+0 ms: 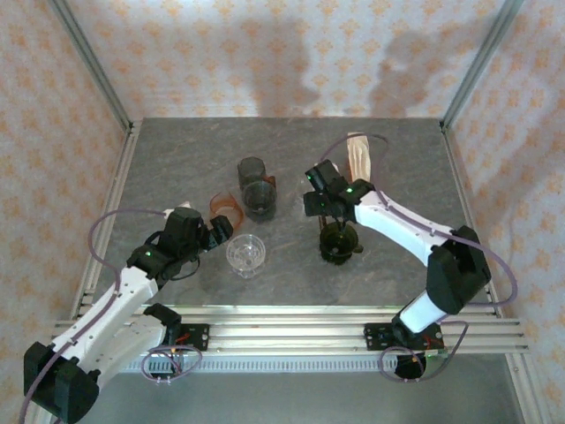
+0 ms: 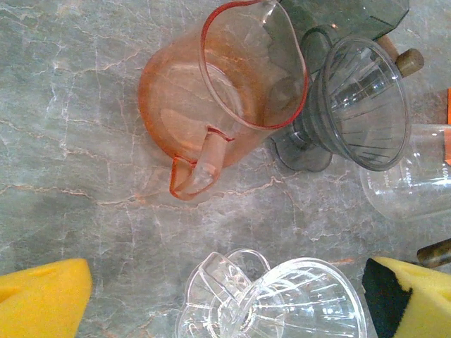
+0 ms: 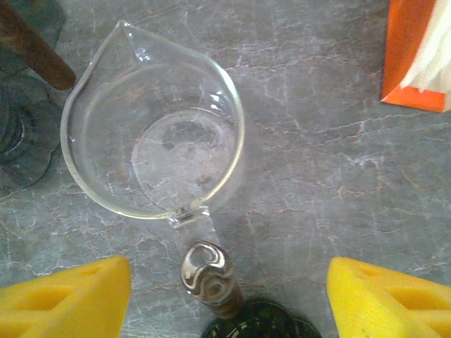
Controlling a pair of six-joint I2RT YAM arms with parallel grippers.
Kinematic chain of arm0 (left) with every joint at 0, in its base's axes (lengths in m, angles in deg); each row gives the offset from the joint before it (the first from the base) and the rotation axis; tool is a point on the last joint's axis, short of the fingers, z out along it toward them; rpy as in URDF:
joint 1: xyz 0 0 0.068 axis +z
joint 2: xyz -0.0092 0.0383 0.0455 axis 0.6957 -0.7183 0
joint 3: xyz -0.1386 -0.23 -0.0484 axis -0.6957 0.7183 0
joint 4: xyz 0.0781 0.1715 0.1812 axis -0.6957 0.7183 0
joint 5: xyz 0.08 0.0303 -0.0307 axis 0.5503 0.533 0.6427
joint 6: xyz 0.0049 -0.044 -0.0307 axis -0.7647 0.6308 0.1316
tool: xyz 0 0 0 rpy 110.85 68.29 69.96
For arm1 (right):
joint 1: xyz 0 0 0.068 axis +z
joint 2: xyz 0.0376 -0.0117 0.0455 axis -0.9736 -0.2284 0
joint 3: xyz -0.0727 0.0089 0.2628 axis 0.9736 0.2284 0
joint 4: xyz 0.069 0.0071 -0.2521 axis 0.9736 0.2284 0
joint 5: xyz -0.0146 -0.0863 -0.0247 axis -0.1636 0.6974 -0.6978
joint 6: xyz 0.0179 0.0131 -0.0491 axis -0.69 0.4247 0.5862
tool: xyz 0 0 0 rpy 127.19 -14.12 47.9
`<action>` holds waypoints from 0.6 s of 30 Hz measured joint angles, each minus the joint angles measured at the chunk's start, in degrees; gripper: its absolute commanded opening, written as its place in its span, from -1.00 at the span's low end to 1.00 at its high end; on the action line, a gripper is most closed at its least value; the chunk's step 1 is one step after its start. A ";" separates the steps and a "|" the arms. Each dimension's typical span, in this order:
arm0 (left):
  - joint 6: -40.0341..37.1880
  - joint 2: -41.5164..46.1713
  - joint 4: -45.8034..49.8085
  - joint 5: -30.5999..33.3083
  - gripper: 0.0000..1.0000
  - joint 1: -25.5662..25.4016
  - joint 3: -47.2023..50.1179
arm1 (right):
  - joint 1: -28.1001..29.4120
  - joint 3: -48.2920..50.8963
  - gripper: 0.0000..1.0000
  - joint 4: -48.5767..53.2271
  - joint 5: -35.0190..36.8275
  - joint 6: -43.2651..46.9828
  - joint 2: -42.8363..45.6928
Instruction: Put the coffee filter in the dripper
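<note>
The coffee filters (image 1: 360,157) are white papers in an orange pack (image 3: 419,53) at the back of the table. A clear dripper (image 1: 246,254) lies just ahead of my left gripper (image 1: 216,231). In the left wrist view the clear dripper (image 2: 282,303) sits between the yellow fingertips (image 2: 42,296), untouched, and the gripper (image 2: 225,303) is open. My right gripper (image 1: 322,199) hovers above a dark green dripper (image 1: 339,243). It (image 3: 229,303) is open, with the clear glass server's brown handle (image 3: 208,278) low between the fingers (image 3: 394,299) and apart from both.
An orange pitcher (image 2: 211,105) and a grey dripper (image 2: 359,102) stand beyond the clear dripper. A clear glass server (image 3: 151,134) sits under the right wrist, left of the filter pack. Metal frame posts and papered walls bound the grey stone tabletop (image 1: 177,168).
</note>
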 measured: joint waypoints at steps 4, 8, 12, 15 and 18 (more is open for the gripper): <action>0.48 -0.02 -0.04 -0.09 0.99 0.02 0.20 | -0.92 -1.03 0.28 -0.04 -1.33 0.68 -3.41; 0.87 -0.02 -0.42 -0.35 0.99 0.61 0.68 | -1.70 -1.14 0.15 -0.02 -2.03 1.25 -5.29; 1.03 -0.02 -0.50 -0.42 0.99 0.63 0.98 | -1.70 -2.25 -0.01 -0.04 -2.69 1.51 -6.99; 1.03 -0.02 -0.81 -0.44 0.99 0.63 0.98 | -1.70 -3.06 -0.19 -0.11 -3.15 1.53 -7.96; 1.03 0.02 -0.83 -0.44 0.99 0.63 0.98 | -1.70 -3.34 -0.35 -0.13 -3.50 1.70 -8.44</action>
